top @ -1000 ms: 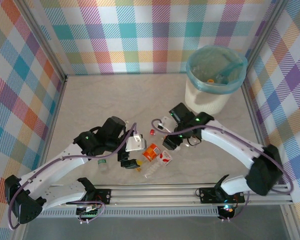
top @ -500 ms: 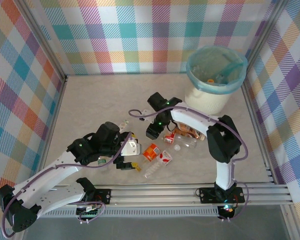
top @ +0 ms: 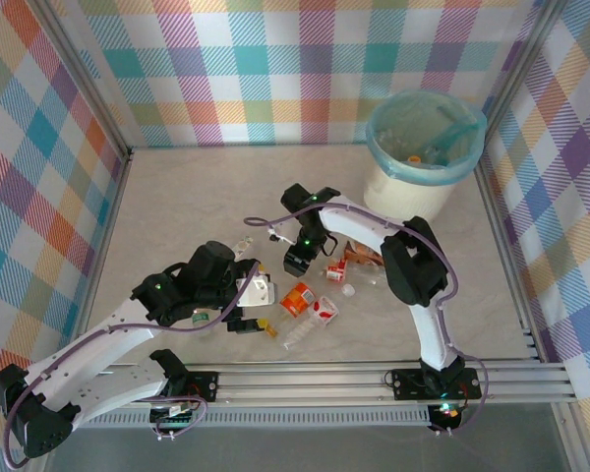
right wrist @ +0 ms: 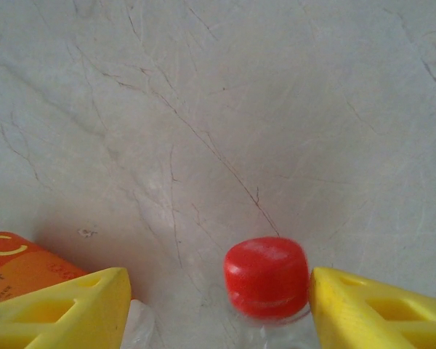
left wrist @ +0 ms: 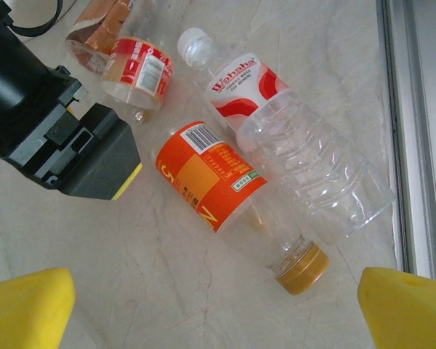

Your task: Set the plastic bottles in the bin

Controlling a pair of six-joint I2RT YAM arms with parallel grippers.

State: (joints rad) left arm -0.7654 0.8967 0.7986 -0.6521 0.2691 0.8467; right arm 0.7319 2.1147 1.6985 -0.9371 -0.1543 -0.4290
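The right gripper is partly open, its yellow fingers standing either side of a red-capped bottle low in the frame, the cap near the right-hand finger but not pinched. The left gripper is spread wide and holds nothing. Just ahead of it an orange-labelled bottle lies against a clear bottle on the table. The bin stands upper right in the top view, well apart from them.

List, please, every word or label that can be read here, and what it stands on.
"Wahaha": red-and-white label of the clear bottle.
"C": orange label, right wrist view.
Orange-labelled bottle: barcode and small print too small to read.
Red-labelled bottle: print blurred.
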